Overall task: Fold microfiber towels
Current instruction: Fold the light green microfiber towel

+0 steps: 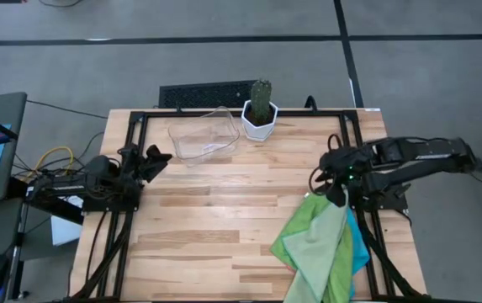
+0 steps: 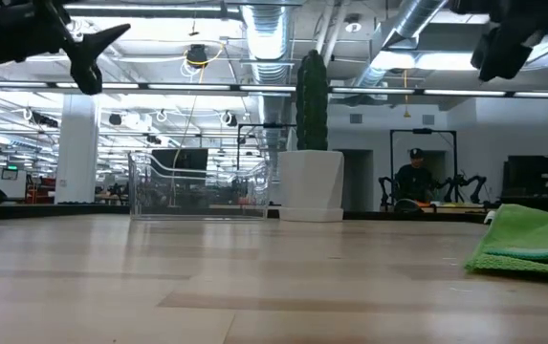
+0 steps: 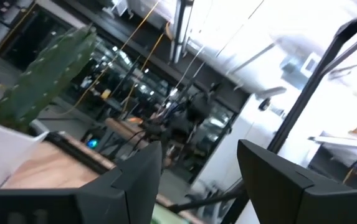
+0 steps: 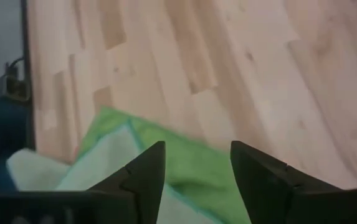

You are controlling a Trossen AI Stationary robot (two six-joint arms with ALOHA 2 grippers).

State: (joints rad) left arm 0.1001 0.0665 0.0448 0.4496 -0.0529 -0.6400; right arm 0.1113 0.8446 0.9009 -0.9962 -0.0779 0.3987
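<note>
Clear plastic tray point(image 1: 204, 139) near the table's far edge, nothing visible inside; see-through walls hard to trace in the low view. White pot point(image 1: 259, 122) just beside it holds a green cactus point(image 1: 262, 98).

Left gripper point(image 1: 158, 158) at the left edge, raised, fingers spread, holding nothing; its wrist view looks out into the room, cactus at one side.

Right gripper point(image 1: 336, 195) at the right edge above the far end of the towel pile, fingers point(image 4: 142, 177) apart, nothing between them, bright green cloth below.

Microfiber towels point(image 1: 320, 248) heaped at the near right corner of the wooden table point(image 1: 215, 219): pale green on top, bright green and cyan beneath. Pile runs off the picture's bottom edge; number of cloths cannot be told
</note>
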